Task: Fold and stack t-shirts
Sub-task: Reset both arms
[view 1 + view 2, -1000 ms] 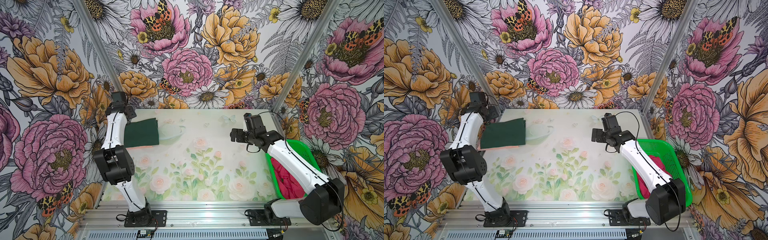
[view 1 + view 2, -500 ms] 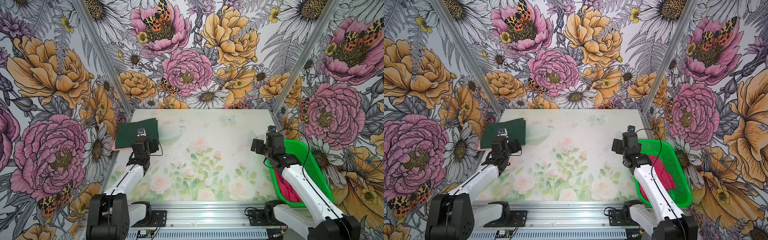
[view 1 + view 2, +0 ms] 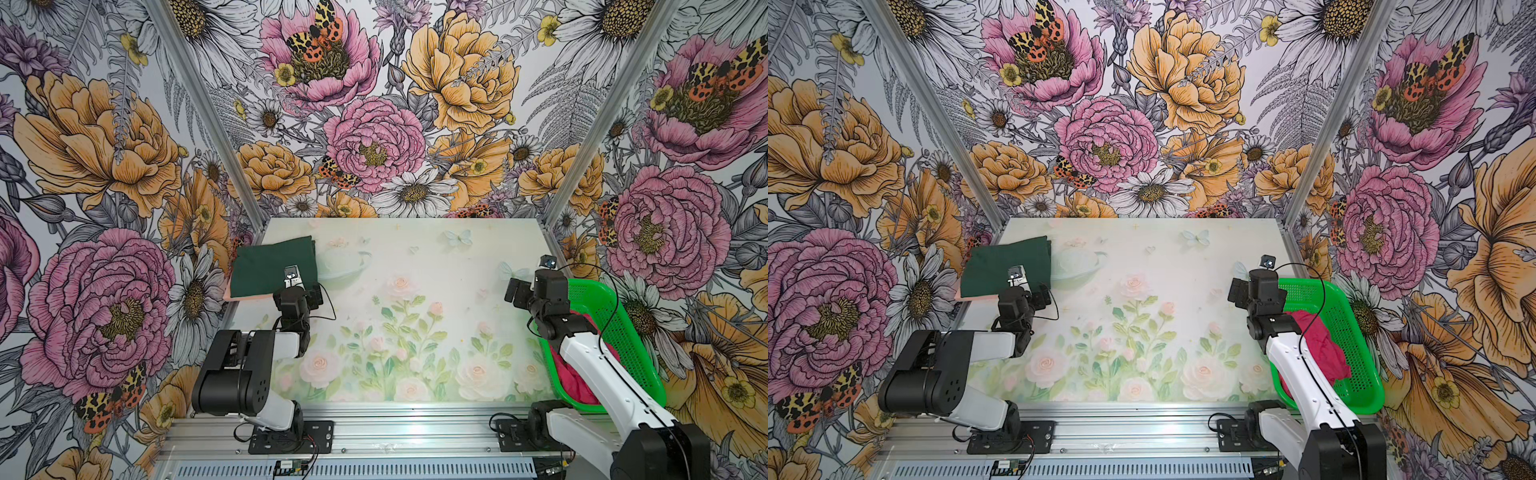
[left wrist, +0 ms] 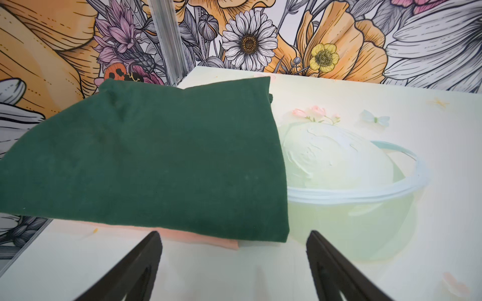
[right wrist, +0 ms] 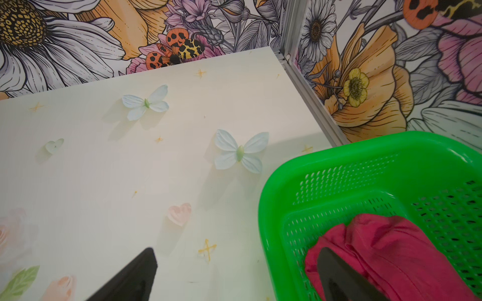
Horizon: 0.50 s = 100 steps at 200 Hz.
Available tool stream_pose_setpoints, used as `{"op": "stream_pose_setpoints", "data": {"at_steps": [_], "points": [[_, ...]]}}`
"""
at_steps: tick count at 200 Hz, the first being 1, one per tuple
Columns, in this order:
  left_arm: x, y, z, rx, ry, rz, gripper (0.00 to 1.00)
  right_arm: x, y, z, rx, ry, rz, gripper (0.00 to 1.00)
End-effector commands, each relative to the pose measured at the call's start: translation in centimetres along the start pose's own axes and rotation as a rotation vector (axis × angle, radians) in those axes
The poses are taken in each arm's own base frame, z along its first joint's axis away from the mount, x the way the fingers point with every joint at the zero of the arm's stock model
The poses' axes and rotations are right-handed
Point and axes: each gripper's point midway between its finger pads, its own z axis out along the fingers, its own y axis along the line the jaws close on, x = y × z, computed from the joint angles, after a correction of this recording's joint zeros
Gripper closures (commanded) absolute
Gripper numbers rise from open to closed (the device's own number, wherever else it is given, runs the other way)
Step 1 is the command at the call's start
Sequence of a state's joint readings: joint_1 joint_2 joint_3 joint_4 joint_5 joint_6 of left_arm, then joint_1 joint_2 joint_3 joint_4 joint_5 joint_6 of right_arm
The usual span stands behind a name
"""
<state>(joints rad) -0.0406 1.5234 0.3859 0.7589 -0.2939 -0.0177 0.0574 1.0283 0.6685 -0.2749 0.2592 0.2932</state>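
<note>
Two folded t-shirts are lying stacked at the far left of the pale floral tabletop (image 3: 415, 257), a dark forest-green cloth t-shirt (image 3: 266, 266) atop a pale peach t-shirt (image 4: 208, 238). A crumpled crimson-pink t-shirt (image 5: 391, 247) is sitting in the bright green perforated plastic basket (image 5: 339, 161). The left gripper (image 4: 234, 235) and right gripper (image 5: 236, 250) are gaping wide, grasping nothing.

Bright even light w/ soft shadows; jaws blurry in wrist views.
</note>
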Motion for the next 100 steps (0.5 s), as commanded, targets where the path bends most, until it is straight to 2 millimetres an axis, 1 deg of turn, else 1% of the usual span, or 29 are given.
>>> {"op": "stream_pose_setpoints", "data": {"at_steps": [1, 8, 15, 19, 22, 24, 30, 45, 60, 71, 79, 81, 83, 86, 100], "points": [[-2.6, -0.5, -0.7, -0.019, -0.126, 0.003, 0.10, -2.0, -1.2, -0.1, 0.056, -0.146, -0.006, 0.01], [-2.8, -0.6, -0.9, -0.016, -0.152, 0.009, 0.10, -2.4, -1.3, -0.1, 0.056, -0.206, -0.015, 0.01], [-2.6, -0.6, -0.9, -0.018, -0.142, 0.011, 0.09, -2.9, -1.7, -0.2, 0.077, -0.275, -0.020, 0.01], [-2.6, -0.6, -0.9, -0.017, -0.134, 0.011, 0.07, -3.0, -2.0, -0.2, 0.089, -0.312, -0.022, 0.01], [-2.6, -0.5, -0.8, -0.015, -0.131, 0.009, 0.02, -3.4, -2.2, -0.3, 0.096, -0.341, -0.021, 0.02], [-2.6, -0.5, -0.7, -0.013, -0.130, 0.006, 0.01, -3.0, -2.4, -0.2, 0.103, -0.342, -0.026, 0.02], [-2.6, -0.5, -0.6, -0.005, -0.128, 0.003, 0.01, -3.3, -2.8, -0.1, 0.116, -0.376, -0.023, 0.01], [-2.6, -0.5, -0.4, 0.018, -0.115, -0.006, 0.01, -3.1, -3.5, 0.9, 0.129, -0.373, -0.028, 0.01], [-2.6, -0.6, -0.3, 0.025, -0.111, -0.007, 0.01, -2.7, -3.2, 2.5, 0.122, -0.360, -0.051, 0.02], [-2.6, -0.6, -0.3, 0.026, -0.110, -0.007, 0.01, -2.8, -2.9, 3.7, 0.088, -0.369, -0.016, 0.02], [-2.5, -0.6, -0.3, 0.027, -0.109, -0.008, 0.01, -2.8, -1.7, 4.8, 0.020, -0.366, 0.012, 0.02], [-2.5, -0.5, -0.3, 0.028, -0.109, -0.008, 0.01, -3.0, -1.2, 4.9, -0.004, -0.368, 0.008, 0.05], [-2.5, -0.5, -0.3, 0.029, -0.109, -0.008, 0.01, -2.7, -0.7, 5.3, -0.018, -0.352, -0.019, 0.07], [-2.6, -0.6, -0.3, 0.029, -0.110, -0.008, 0.01, -2.7, -0.3, 5.7, -0.019, -0.338, -0.046, 0.08], [-2.5, -0.5, -0.2, 0.035, -0.104, -0.011, 0.01, -2.0, 0.0, 7.7, 0.011, -0.272, -0.066, 0.09]]}}
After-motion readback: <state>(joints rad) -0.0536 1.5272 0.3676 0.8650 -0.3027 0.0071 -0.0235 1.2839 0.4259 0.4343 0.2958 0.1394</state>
